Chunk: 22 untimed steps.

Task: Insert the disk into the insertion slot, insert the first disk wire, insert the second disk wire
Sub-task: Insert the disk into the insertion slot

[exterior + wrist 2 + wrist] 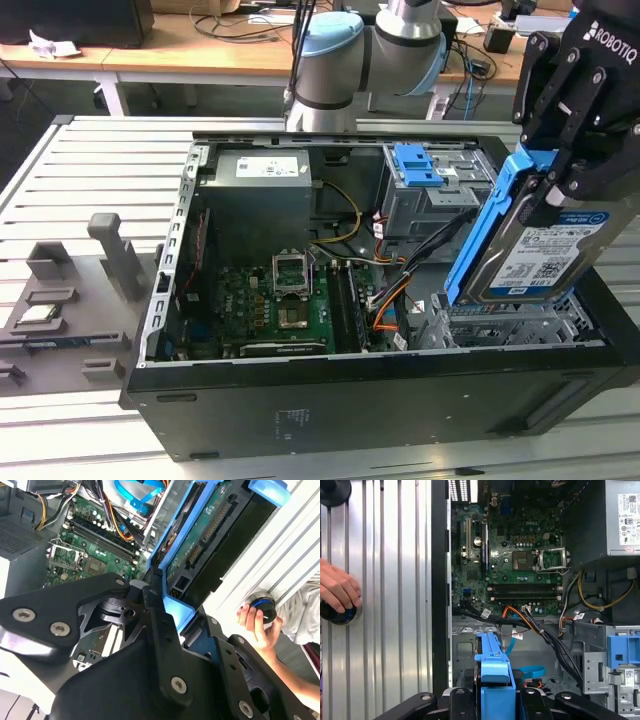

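The pincer [548, 190] is pinching the disk [535, 255] by its blue frame and holds it tilted just above the grey slot [510, 328], at the exterior view's right of the open computer case [300, 400]. That view shows the disk's label, while the second wrist view shows its green circuit board. In the first wrist view, the orange wire bundle [520, 617] and the light-blue cable [532, 671] lie inside the case, and a hand [337, 589] rests on a knob [335, 614] on the table [385, 580].

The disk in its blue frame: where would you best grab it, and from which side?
By the side rails of the blue caddy, near the upper end, from above, as the gripper does now. The disk stands tilted on end, so that probably leaves its lower end free above the insertion slot.
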Available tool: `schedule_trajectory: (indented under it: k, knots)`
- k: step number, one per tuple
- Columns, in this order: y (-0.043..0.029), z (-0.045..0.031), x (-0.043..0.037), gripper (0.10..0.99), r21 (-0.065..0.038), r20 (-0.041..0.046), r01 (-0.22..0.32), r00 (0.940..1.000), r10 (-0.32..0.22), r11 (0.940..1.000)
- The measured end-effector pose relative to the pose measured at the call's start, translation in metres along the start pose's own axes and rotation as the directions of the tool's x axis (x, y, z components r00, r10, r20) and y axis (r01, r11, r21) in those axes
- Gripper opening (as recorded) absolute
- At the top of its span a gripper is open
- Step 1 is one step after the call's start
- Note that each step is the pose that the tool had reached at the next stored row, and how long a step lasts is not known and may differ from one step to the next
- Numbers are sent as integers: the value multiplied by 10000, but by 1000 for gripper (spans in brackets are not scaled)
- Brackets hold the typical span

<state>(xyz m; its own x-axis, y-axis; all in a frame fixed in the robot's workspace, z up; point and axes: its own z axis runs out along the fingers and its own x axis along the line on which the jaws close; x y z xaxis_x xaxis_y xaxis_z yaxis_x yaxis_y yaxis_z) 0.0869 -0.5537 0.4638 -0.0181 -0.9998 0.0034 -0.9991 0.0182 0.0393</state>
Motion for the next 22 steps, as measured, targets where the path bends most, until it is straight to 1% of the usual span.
schedule_trajectory:
  k: [2, 7, 8, 13, 14, 16, 21, 22]
  knots:
    - [-2, 49, -24, 369, 0, -2, 0, 10000, 0, 10000]
    - [-22, 123, -103, 369, 0, -28, -2, 10000, 2, 10000]
    - [-25, 142, -104, 369, 1, -44, -1, 10000, 1, 10000]
    - [-33, 170, -88, 369, 1, -67, -2, 10000, 2, 10000]
    - [-44, 191, -88, 369, 2, -70, 0, 10000, 1, 10000]
    - [-58, 205, -88, 369, 1, -73, -2, 10000, 2, 10000]
    - [-64, 268, -88, 369, 1, -73, -2, 10000, 2, 10000]
    - [-65, 295, -88, 369, 1, -75, -2, 10000, 2, 10000]
